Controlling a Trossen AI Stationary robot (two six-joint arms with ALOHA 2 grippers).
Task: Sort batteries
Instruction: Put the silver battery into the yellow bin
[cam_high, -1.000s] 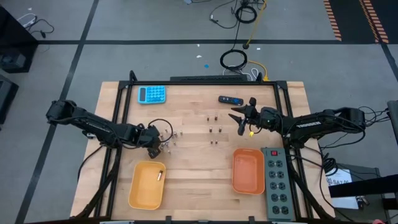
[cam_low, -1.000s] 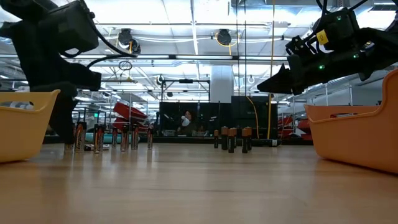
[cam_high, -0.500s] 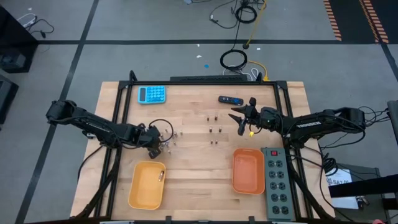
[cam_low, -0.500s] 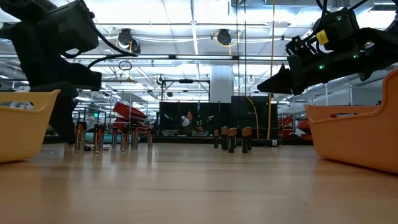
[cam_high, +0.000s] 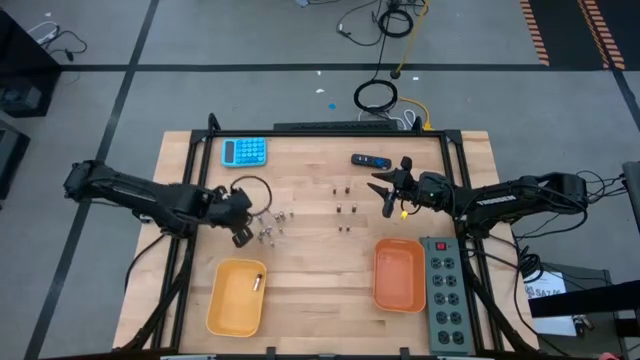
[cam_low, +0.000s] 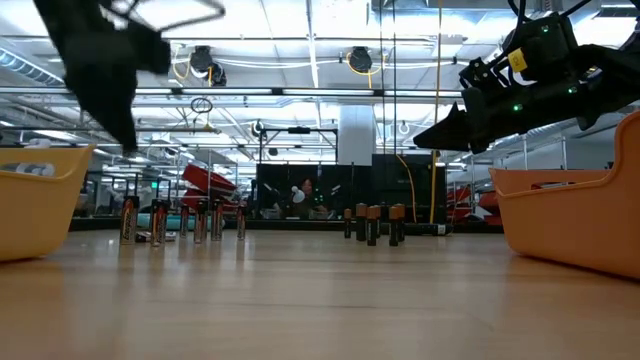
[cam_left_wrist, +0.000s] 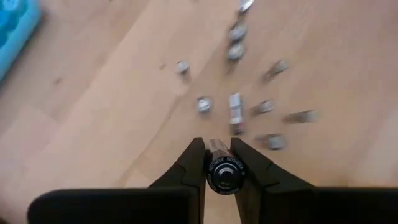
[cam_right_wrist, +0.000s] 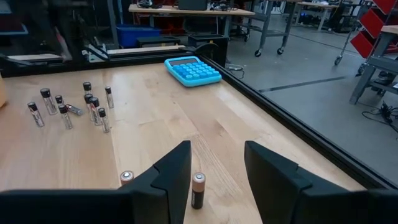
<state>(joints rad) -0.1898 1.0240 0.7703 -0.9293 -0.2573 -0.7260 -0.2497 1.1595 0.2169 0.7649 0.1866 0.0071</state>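
Left gripper (cam_left_wrist: 219, 163) is clamped on one battery (cam_left_wrist: 222, 171), lifted over the table (cam_high: 320, 290). I'd carry it level to the yellow tray (cam_high: 236, 297), well clear of the upright batteries (cam_high: 268, 229). Right gripper (cam_high: 382, 190) hovers half-open, empty.

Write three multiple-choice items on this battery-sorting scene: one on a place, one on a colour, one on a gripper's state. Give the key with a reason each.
1. Where is the blue calculator?
A. by the table's far left corner
B. inside the orange tray
C. on the power strip

2. What colour is the tray on the left arm's side?
A. green
B. yellow
C. white

3. What is the left gripper doing?
A. hanging open over the tray
B. gripping the calculator
C. shut on a battery, raised above the table

Key: 1 A, the high view shows it near that corner; 2 B, it is yellow, while the tray on the right is orange; 3 C, the left wrist view shows a battery clamped between the fingers.
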